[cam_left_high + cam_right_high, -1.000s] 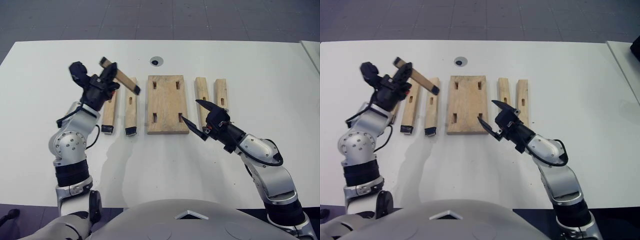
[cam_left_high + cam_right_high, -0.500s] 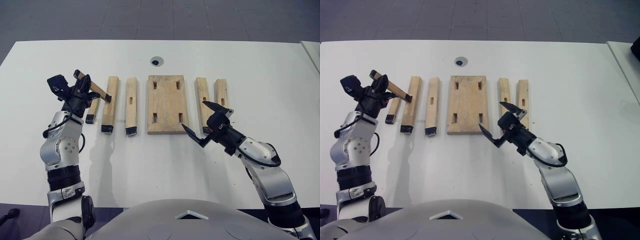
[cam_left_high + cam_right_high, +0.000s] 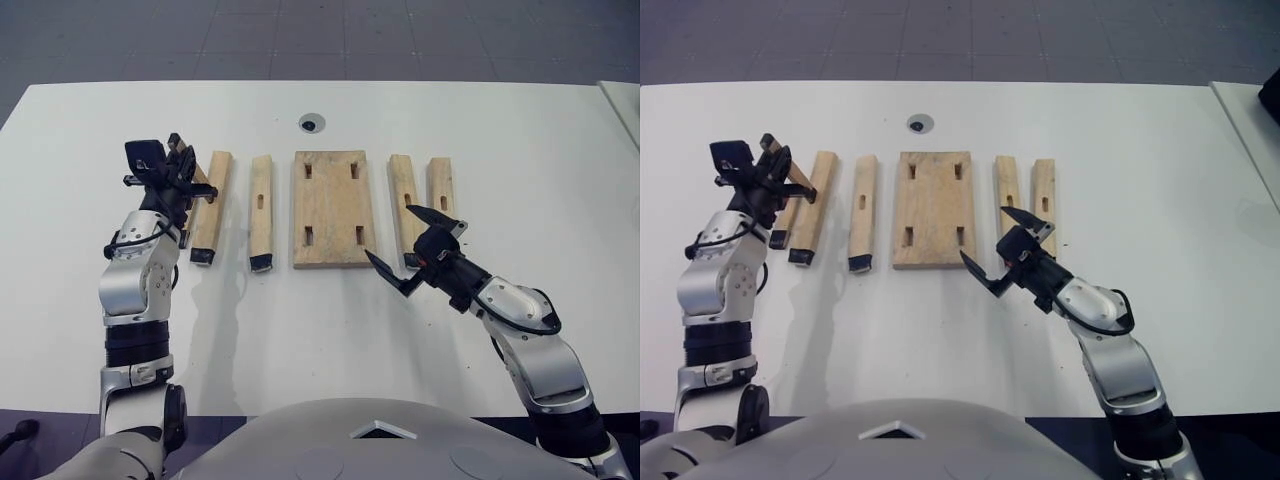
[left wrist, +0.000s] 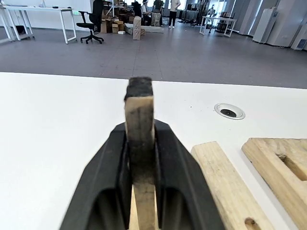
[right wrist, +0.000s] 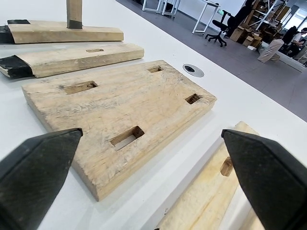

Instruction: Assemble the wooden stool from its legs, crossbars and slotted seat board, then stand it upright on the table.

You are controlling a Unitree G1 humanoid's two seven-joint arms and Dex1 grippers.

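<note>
Left eye view: the robot's left gripper sits at the far left end of a row of stool parts on a white table, its fingers pressed together on a short wooden stick with a dark cap at its free end. Whether the stick touches the table cannot be told. A second dark-tipped stick lies flat on the table, partly behind that arm.

Just to the right, two slotted wooden legs, the first leg and the second leg, lie side by side with their dark tips toward the near edge. The seat board, cut with four slots, lies flat at the middle of the row. To its right lie a third leg and a fourth leg, close together.

The right gripper hangs by the board's near right corner, over the near end of the third leg, its fingers spread wide and holding nothing. A round cable port is set in the table just beyond the board.
</note>
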